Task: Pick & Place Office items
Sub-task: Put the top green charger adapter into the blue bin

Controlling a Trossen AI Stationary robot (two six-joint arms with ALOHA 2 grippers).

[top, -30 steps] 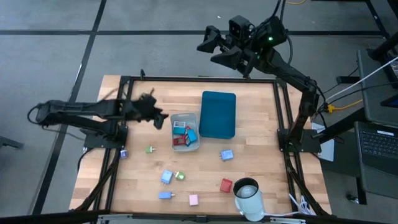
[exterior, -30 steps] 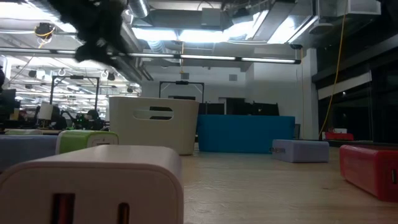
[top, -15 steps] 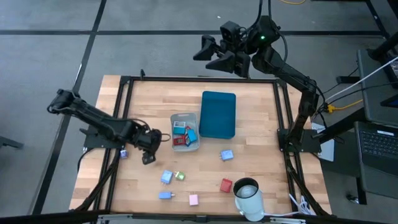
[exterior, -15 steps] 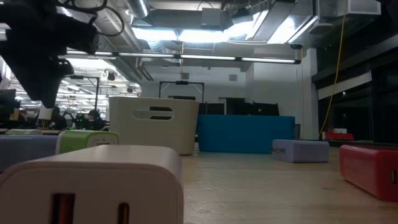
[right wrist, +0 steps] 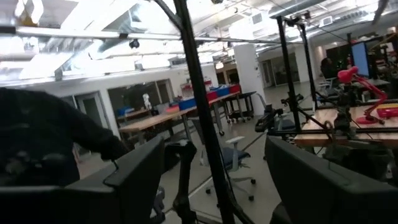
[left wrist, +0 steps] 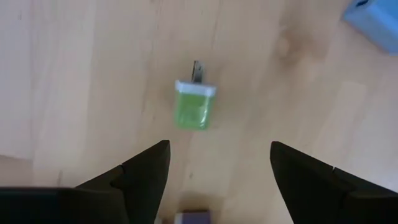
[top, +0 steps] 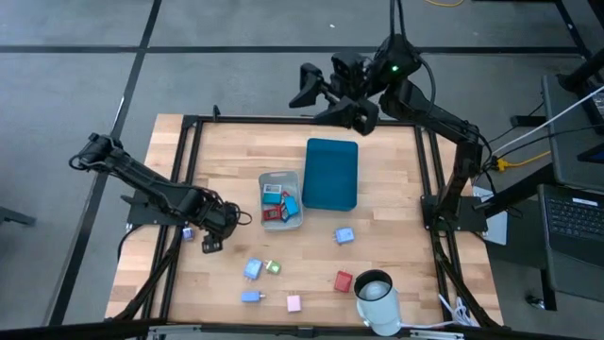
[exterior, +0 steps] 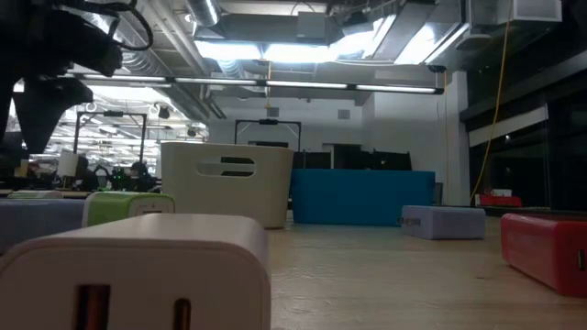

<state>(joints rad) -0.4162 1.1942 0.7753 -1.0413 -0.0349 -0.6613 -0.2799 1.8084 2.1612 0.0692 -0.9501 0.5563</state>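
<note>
Several office items (top: 280, 203) fill the grey bin (top: 280, 182); left end effector (top: 215, 233) spread apart, empty.

In your high view, the green piece (top: 227, 227) lies wholly hidden under the left gripper (top: 213, 236), at about eight o'clock from the grey bin (top: 281, 177); you can make out none of it. The pieces inside that bin are too small to tell apart, beyond patches of red and light blue.

In the left wrist view, a blue piece (left wrist: 377, 20) is cut off by the edge at two o'clock, and a purplish piece (left wrist: 194, 218) is cut off at six o'clock, between the fingers.

In the low view, the big pale charger-like block (exterior: 138, 275) is blurred and cut by the edge at seven o'clock, and the red piece (exterior: 546, 247) is cut off at four o'clock.
</note>
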